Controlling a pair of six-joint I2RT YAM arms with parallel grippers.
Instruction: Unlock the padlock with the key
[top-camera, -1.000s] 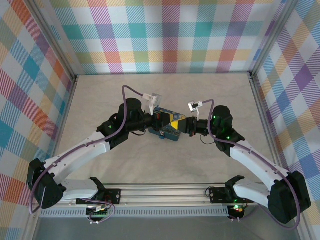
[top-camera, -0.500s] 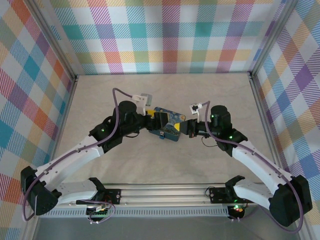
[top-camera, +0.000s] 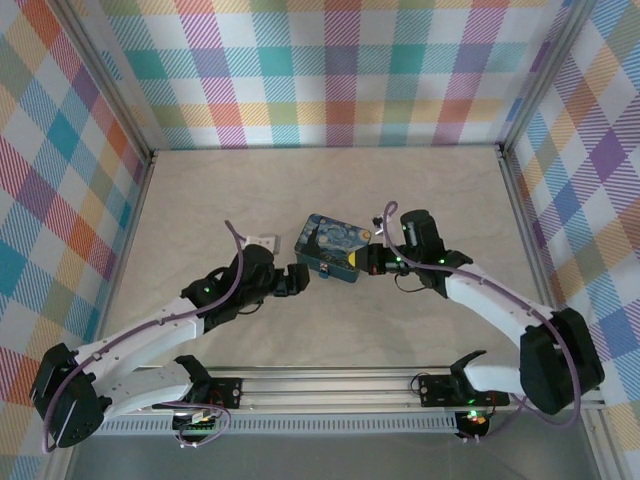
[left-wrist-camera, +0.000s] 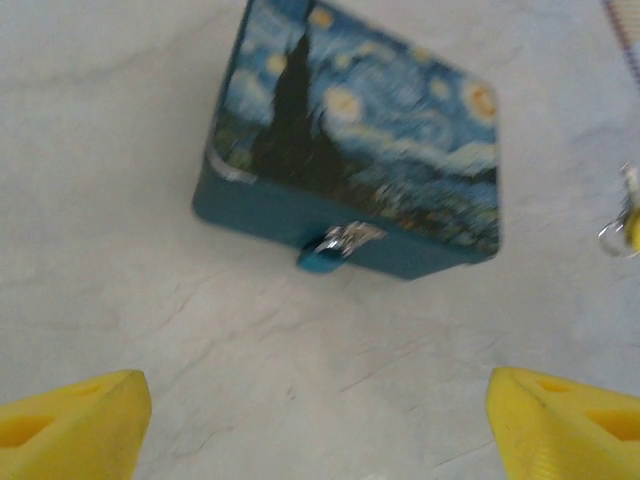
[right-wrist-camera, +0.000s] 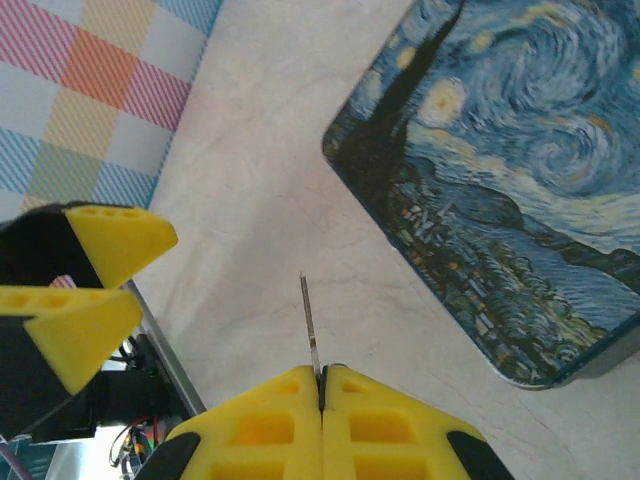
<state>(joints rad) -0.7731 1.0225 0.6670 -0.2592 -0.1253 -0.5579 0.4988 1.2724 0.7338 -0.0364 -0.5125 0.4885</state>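
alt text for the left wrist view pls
A starry-night tin lies on a pale table, with a tiny blue padlock on its near wall. The open left pincer shows yellow tips at the bottom corners, clear of the tin.

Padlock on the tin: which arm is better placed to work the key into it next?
Right. The right gripper is shut on a thin metal blade, apparently the key, close beside the tin. The left gripper is open and empty, facing the padlock on the tin's side wall.

We are seeing the tin (top-camera: 328, 246) sitting mid-way on the table (top-camera: 200, 200), the padlock (left-wrist-camera: 325, 255) hanging on its near wall, the left gripper (top-camera: 298, 277) standing apart at near-left, and the right gripper (top-camera: 370, 262), key (right-wrist-camera: 310, 320) between its fingers, just right.
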